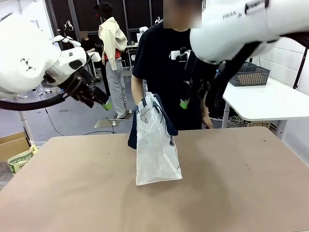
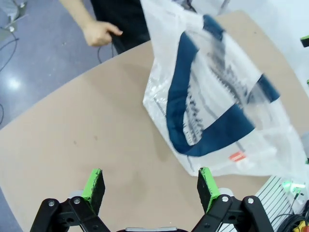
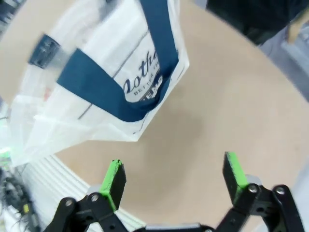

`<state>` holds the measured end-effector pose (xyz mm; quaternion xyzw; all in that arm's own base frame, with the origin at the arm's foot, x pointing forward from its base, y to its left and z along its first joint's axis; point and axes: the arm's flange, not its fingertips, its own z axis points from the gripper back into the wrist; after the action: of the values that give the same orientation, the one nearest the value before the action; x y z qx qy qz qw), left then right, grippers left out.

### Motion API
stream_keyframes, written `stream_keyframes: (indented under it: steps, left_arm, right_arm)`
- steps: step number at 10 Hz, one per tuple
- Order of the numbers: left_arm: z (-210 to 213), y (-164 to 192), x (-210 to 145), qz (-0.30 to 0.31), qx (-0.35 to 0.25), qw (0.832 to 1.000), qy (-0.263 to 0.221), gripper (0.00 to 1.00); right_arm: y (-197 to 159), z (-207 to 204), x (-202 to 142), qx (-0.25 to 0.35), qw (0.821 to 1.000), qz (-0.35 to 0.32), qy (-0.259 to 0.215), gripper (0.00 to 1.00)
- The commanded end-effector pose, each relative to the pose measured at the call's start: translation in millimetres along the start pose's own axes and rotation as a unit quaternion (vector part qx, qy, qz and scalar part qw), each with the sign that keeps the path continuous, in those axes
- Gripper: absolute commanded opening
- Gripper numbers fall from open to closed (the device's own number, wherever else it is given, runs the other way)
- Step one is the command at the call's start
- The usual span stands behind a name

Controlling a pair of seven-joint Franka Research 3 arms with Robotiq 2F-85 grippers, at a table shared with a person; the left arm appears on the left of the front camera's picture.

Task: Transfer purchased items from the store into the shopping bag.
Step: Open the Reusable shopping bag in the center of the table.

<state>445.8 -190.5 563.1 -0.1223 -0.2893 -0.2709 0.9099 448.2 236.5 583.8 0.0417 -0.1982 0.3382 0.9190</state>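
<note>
Left gripper (image 1: pixel 100 99) and right gripper (image 1: pixel 186 100) hang aloft, spread wide.
Left sits at nine o'clock, right at two.

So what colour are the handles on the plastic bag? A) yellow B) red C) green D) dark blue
D: the straps on the shopping bag are dark navy blue against its clear, whitish plastic.
</note>
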Motion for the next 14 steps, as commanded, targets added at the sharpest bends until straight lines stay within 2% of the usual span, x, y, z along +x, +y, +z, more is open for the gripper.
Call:
stream_keyframes:
  steps: [1, 2, 4, 5, 7, 9, 10, 14]
  left_arm:
    - [-11.6, -3.8, 24.5, 0.005, -0.038, 0.999, 0.014, 1.00]
    - [0.0, 0.0, 0.0, 0.000, 0.000, 1.000, 0.000, 1.00]
    - [0.0, 0.0, 0.0, 0.000, 0.000, 1.000, 0.000, 1.00]
    - [-4.9, -4.8, 13.3, 0.004, -0.010, 1.000, 0.005, 1.00]
    - [-11.9, -20.0, 35.4, 0.047, -0.048, 0.995, 0.072, 1.00]
    - [-16.6, -29.3, 60.3, 0.114, -0.049, 0.983, 0.133, 1.00]
    - [-18.1, -33.0, 70.2, 0.146, -0.044, 0.978, 0.144, 1.00]
    - [-42.3, -43.8, 90.4, 0.169, -0.086, 0.965, 0.182, 1.00]
  right_arm:
    - [-2.4, 1.9, 27.7, -0.012, 1.000, -0.014, 0.014, 1.00]
    - [0.0, 0.0, 0.0, 0.000, 1.000, 0.000, 0.000, 1.00]
    - [0.0, 0.0, 0.0, 0.000, 1.000, 0.000, 0.000, 1.00]
    - [0.0, 0.0, 0.0, 0.000, 1.000, 0.000, 0.000, 1.00]
    - [6.3, 4.4, 28.8, 0.025, 0.999, -0.026, 0.017, 1.00]
    - [9.2, -2.5, 73.8, 0.038, 0.994, -0.087, 0.053, 1.00]
    - [8.5, -4.0, 92.6, 0.041, 0.991, -0.112, 0.058, 1.00]
    - [19.1, -31.0, 141.6, 0.043, 0.985, -0.153, 0.067, 1.00]
